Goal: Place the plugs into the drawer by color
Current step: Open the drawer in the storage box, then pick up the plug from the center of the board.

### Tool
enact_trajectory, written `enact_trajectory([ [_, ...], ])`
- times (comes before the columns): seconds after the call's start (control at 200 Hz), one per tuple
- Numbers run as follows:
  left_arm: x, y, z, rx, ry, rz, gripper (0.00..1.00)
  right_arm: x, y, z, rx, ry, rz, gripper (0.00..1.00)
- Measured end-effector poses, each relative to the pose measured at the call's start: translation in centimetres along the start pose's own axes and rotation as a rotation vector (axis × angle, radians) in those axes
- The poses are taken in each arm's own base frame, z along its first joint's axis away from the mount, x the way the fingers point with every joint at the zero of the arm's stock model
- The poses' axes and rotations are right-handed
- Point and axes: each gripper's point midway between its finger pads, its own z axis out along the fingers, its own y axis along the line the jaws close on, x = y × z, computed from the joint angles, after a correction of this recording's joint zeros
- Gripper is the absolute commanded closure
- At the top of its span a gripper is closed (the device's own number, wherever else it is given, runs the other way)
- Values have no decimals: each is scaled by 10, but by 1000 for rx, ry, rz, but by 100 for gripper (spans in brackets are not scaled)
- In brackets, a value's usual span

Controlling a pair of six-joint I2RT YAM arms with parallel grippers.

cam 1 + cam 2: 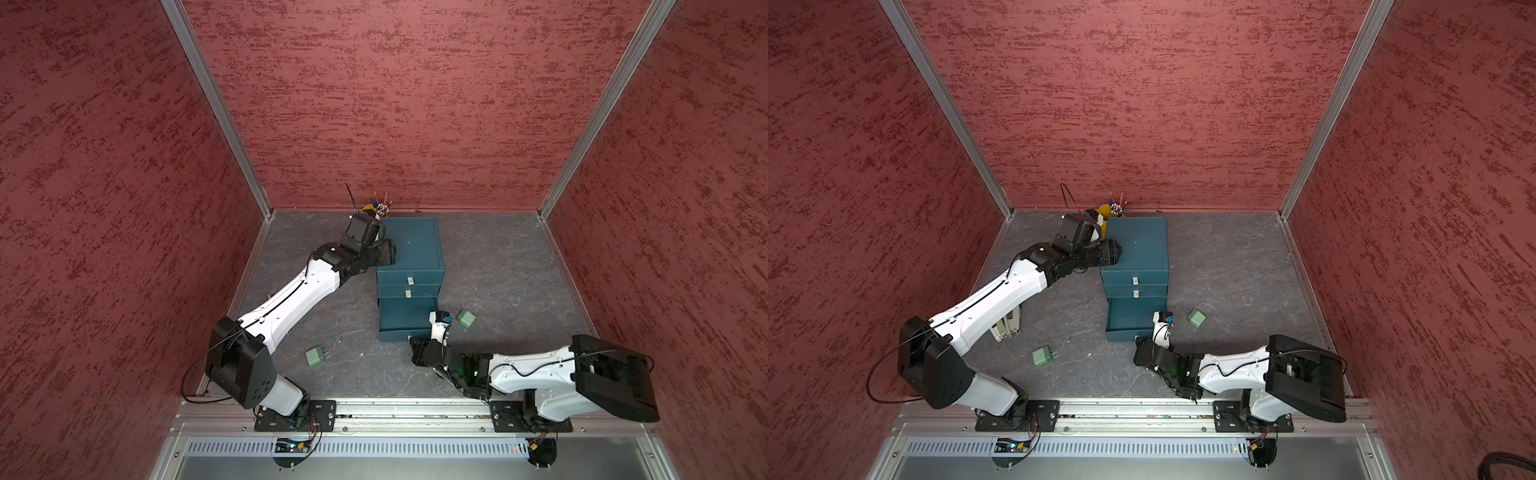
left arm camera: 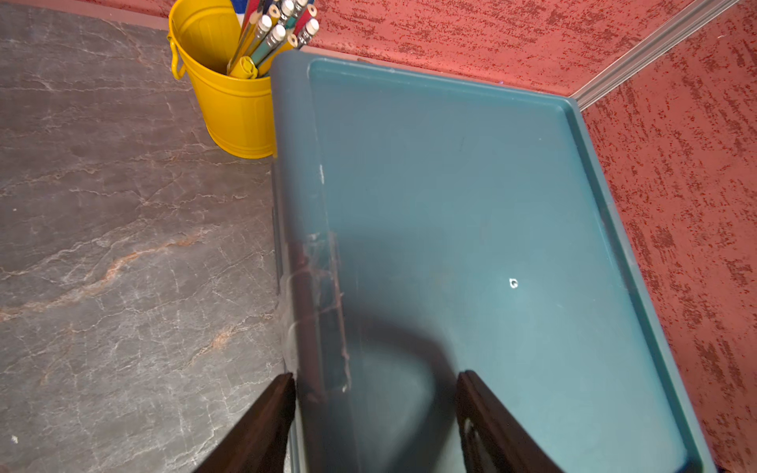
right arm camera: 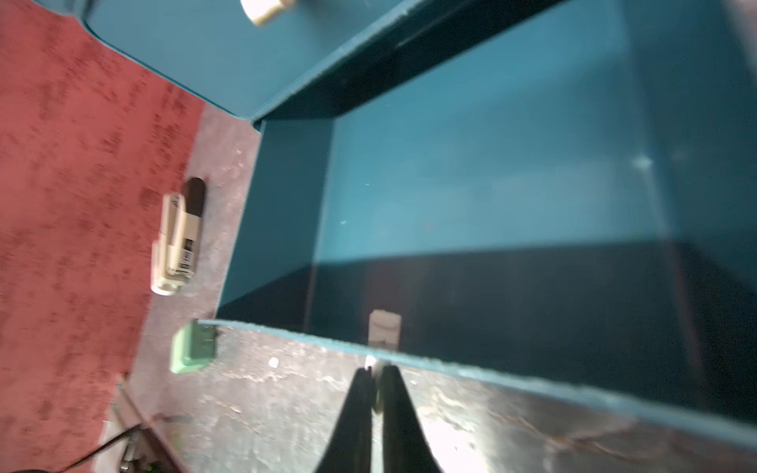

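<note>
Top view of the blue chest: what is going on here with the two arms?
The left tool stands open over the top edge of the drawer chest. The right tool is at the white pull tab of the bottom drawer, which is pulled out and looks empty. Two green plugs lie on the table.

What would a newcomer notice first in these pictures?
The central teal drawer chest, its bottom drawer pulled out and looking empty, with the right gripper at its white pull tab. The left gripper is open over the chest's top. Two mint green plugs lie on the table, either side of that drawer.
</note>
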Motion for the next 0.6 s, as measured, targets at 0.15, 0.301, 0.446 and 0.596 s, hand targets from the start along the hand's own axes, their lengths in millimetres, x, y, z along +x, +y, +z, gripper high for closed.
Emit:
enact_trajectory([
  [0.15, -6, -4, -21, 21, -32, -12, 31, -16, 15, -23, 30, -9, -19, 15],
  [0.301, -11, -8, -42, 39, -61, -24, 31, -47, 28, -54, 104, -43, -50, 13],
  [0.446, -14, -11, -59, 50, -86, -29, 29, -91, 4, -84, 277, -88, -56, 14],
  [0.596, -17, -16, -89, 87, -141, -50, 27, -137, -65, -103, 502, -130, 9, 15],
])
